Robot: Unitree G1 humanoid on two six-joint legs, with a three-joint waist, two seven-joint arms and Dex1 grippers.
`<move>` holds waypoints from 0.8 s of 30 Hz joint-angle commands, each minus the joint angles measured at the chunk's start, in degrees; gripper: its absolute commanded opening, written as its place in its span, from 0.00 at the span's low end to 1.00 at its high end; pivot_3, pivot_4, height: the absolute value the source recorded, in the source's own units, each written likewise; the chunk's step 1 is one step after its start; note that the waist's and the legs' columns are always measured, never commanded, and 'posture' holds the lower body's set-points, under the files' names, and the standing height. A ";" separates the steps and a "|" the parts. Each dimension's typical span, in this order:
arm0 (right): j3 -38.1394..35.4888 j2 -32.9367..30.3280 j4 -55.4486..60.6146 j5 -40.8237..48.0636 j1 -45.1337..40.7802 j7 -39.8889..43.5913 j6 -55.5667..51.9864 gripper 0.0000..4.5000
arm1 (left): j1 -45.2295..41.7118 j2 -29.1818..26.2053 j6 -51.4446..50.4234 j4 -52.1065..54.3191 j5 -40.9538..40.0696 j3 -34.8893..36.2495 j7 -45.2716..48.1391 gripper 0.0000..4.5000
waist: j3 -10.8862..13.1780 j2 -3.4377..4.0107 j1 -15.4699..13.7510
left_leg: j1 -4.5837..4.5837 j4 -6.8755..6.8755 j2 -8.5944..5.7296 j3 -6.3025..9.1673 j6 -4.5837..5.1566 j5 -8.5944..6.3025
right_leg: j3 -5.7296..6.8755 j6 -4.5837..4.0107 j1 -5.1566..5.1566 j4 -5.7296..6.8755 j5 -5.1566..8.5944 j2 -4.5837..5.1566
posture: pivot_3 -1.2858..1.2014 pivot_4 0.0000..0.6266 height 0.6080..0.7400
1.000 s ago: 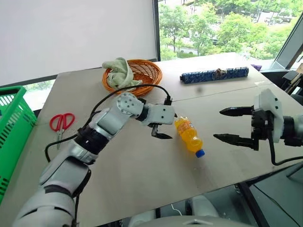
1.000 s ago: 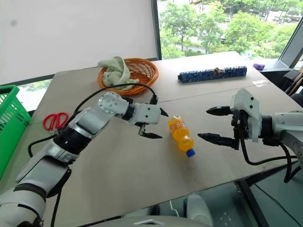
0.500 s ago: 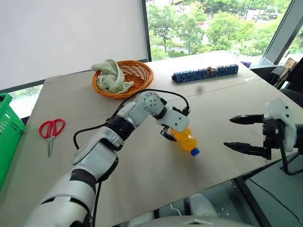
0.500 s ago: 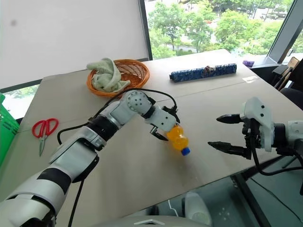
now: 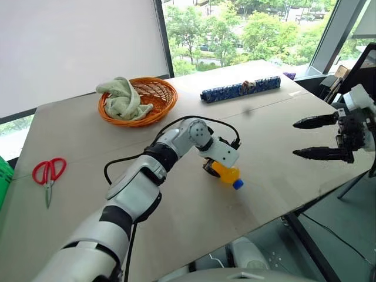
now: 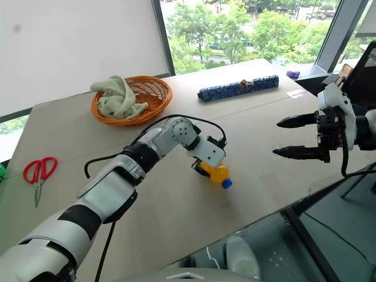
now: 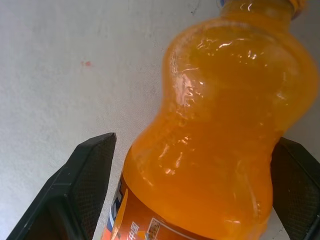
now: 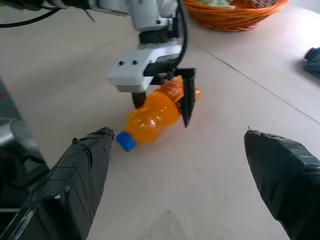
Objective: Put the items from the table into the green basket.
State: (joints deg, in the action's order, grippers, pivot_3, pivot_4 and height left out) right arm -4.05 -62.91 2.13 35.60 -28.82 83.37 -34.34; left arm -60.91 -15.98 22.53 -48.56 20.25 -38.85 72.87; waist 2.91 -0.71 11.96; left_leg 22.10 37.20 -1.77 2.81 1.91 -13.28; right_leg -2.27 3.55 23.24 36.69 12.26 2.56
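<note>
A small orange drink bottle (image 5: 226,174) with a blue cap (image 5: 238,184) lies on its side on the grey-brown table (image 5: 176,235). My left gripper (image 5: 215,168) is open and reaches down over it, one finger (image 7: 75,192) on each side of the bottle's body (image 7: 215,150). My right gripper (image 5: 295,138) hangs open and empty above the table's right edge, well clear of the bottle. Red-handled scissors (image 5: 47,173) lie flat at the far left. A long dark-blue patterned roll (image 5: 239,89) rests at the back. A sliver of the green basket (image 5: 2,179) shows at the left edge.
A round orange wicker basket (image 5: 154,94) with a pale green cloth (image 5: 123,97) in it stands at the back left. A black cable (image 5: 194,120) loops over my left forearm. The table's front and right edges drop to the floor.
The view has swung to the right. My left gripper came down from beside the bottle and now straddles it. My right gripper pulled back to the right and rose a little.
</note>
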 commanded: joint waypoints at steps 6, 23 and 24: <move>2.23 2.19 0.69 -0.33 -5.24 2.60 1.69 1.00 | 0.48 -2.87 0.75 -1.08 4.11 -0.24 -1.33 0.71 | -0.03 0.05 0.10 | -0.13 0.06 -0.02 -0.04 -0.01 0.00 | -0.07 0.12 -0.11 0.01 -0.08 0.07 | 0.43 0.00 1.00; 5.72 16.40 0.75 -5.02 -10.02 -4.61 8.13 1.00 | 25.56 -19.90 -43.32 50.89 -3.26 23.48 -5.30 0.71 | 0.09 0.24 -2.01 | 0.10 -0.03 0.13 0.12 0.00 0.00 | -0.07 0.08 0.23 0.22 -0.10 -0.03 | 0.51 0.00 1.00; 6.15 17.99 0.25 -5.77 -10.77 -5.59 8.85 1.00 | 27.62 -18.92 -50.25 55.24 -3.11 26.33 -7.62 0.71 | 0.09 0.24 -2.65 | 0.14 -0.03 0.12 0.12 0.00 0.00 | -0.09 0.06 0.27 0.22 -0.11 0.03 | 0.52 0.00 1.00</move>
State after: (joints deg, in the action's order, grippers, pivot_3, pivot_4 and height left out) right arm 1.81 -46.38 2.41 30.79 -37.09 79.70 -27.78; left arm -34.18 -35.47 -16.42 -2.74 17.74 -19.35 69.55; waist 3.00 -0.46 9.30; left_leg 22.28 37.20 -1.68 2.97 1.91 -13.27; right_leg -2.33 3.56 23.52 36.91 12.11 2.63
